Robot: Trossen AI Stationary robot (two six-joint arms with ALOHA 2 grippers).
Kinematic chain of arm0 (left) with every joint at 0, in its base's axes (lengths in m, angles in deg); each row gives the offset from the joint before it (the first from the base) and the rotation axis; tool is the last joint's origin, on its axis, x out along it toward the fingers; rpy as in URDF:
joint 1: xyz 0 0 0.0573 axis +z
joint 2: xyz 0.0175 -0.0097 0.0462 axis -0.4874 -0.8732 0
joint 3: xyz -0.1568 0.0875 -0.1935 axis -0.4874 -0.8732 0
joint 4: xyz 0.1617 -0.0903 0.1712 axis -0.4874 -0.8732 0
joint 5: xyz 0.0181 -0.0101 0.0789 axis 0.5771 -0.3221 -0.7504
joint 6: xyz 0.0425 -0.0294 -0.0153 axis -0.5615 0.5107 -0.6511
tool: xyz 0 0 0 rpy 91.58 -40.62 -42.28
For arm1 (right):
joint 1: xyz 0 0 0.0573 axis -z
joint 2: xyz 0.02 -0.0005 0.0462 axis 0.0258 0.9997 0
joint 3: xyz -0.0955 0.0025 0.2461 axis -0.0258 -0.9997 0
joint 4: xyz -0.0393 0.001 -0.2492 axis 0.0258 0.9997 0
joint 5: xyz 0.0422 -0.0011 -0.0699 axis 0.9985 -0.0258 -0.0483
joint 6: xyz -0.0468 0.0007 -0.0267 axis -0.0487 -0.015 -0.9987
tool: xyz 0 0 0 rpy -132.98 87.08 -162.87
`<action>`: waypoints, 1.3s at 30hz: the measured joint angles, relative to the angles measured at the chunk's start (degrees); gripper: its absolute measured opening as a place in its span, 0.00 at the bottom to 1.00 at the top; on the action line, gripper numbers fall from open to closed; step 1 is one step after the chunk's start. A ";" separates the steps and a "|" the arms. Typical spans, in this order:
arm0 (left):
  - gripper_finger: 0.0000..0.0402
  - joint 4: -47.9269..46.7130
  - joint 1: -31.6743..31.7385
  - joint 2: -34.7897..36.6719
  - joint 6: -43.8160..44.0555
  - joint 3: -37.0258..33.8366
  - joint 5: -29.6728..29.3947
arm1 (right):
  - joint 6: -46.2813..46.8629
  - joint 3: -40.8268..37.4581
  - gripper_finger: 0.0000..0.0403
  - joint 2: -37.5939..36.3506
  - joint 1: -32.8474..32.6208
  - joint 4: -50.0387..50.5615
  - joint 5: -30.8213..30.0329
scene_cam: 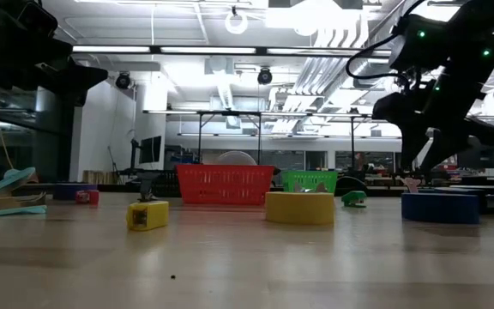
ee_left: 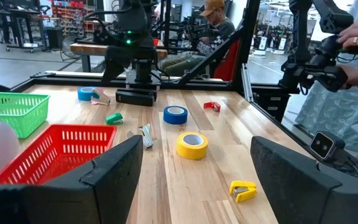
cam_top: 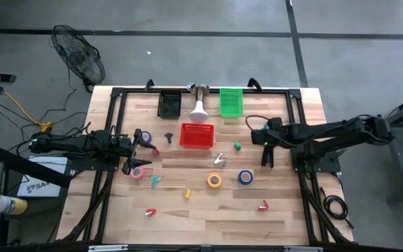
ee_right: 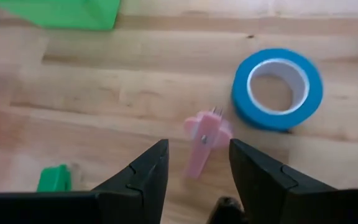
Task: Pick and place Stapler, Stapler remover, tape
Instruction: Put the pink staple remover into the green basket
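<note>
Right gripper [ee_right: 194,163] up close: fingers about half apart, clamping nothing. A pink stapler remover [ee_right: 202,140] lies on the wood just past the tips, blue tape [ee_right: 277,89] right beside it. Left gripper [cam_top: 133,155] gapes wide, empty, near the pink tape [cam_top: 138,173].

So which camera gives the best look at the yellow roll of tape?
The left wrist view: the yellow tape lies flat there, its ring and hollow centre plain. The high view shows it small, from above; the low view shows only its side; the right wrist view misses it.
</note>
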 joint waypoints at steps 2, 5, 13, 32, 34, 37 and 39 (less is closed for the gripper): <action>0.73 0.00 -0.01 0.00 0.00 0.00 0.00 | 1.19 0.00 0.40 1.66 -0.85 -0.01 0.50; 0.73 0.00 -0.01 0.00 0.00 -0.01 0.01 | 2.55 0.00 0.40 4.43 -1.36 -0.10 0.82; 0.73 0.02 0.00 0.00 0.00 -0.02 0.02 | 3.16 0.00 0.40 9.51 -0.26 -2.28 -0.03; 0.73 0.02 -0.01 0.01 0.00 0.00 0.01 | -7.36 -0.02 0.40 15.82 3.71 -11.22 2.77; 0.73 0.02 -0.02 0.00 0.00 0.00 0.02 | -7.36 -0.02 0.40 15.82 4.01 -11.45 2.77; 0.73 0.02 -0.01 0.00 0.00 -0.01 0.01 | -7.37 -0.02 0.40 15.82 4.01 -11.73 3.13; 0.73 0.02 -0.02 0.00 0.00 0.00 0.02 | -7.66 -0.02 0.40 15.82 3.99 -11.76 3.12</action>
